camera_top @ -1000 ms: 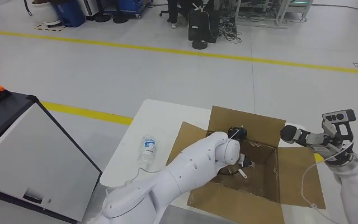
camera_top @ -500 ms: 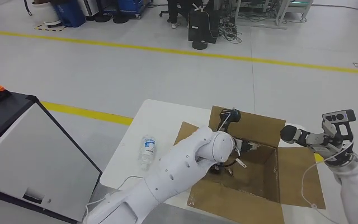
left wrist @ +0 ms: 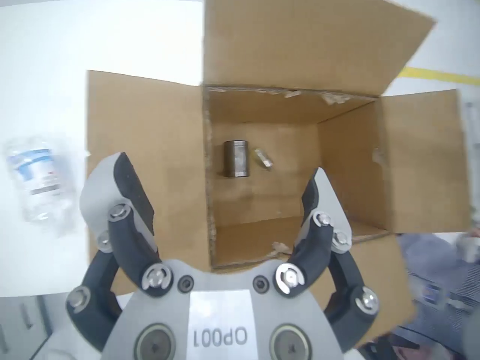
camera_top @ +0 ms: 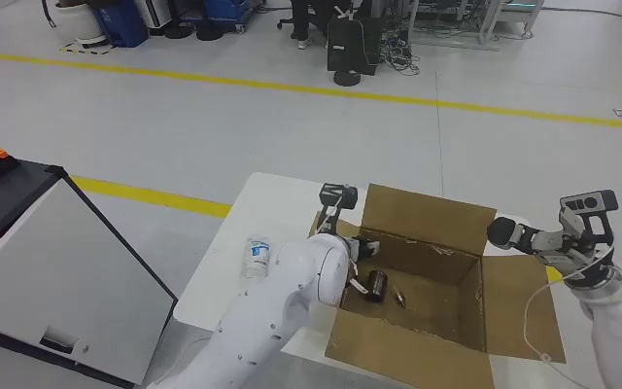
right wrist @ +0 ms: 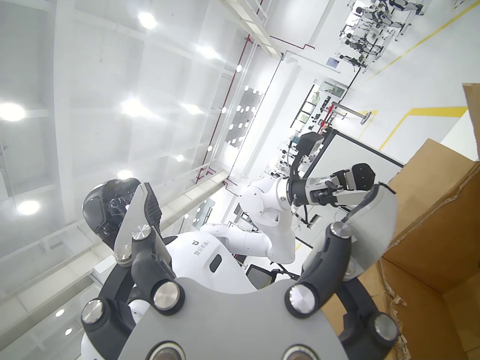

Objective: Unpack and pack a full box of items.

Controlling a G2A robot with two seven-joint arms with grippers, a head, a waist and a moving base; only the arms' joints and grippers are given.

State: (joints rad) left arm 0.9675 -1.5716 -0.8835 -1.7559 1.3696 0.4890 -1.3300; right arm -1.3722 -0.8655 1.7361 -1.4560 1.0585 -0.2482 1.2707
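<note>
Table (camera_top: 260, 206): white, with a box on it.

Box (camera_top: 434, 208): brown cardboard, open, all four flaps folded outward. The far flap stands up and the side flaps lie about flat. The inside is mostly bare floor, with two small things near the left wall.

Left gripper (left wrist: 217, 172): held above the box's left wall and looking down into the box. Jaws spread wide with nothing between them. The dark pads (left wrist: 129, 177) are bare. In the top view the arm comes in over the near-left part of the table, and the gripper sits at the box's left rear corner.

Right gripper (right wrist: 262, 189): off the box's right side, near the edge of the right flap and raised. It is turned back toward the robot rather than down at the table. Jaws wide, holding nothing.

Bottle (camera_top: 257, 261): clear plastic with a blue and white label. It lies on its side on the table just left of the box's left flap.

Cylinder (left wrist: 236, 159): dark and short, lying on the box floor close to the left wall.

Metal piece (left wrist: 263, 159): small and pale, lying on the floor just beside the cylinder. The two do not touch.
</note>
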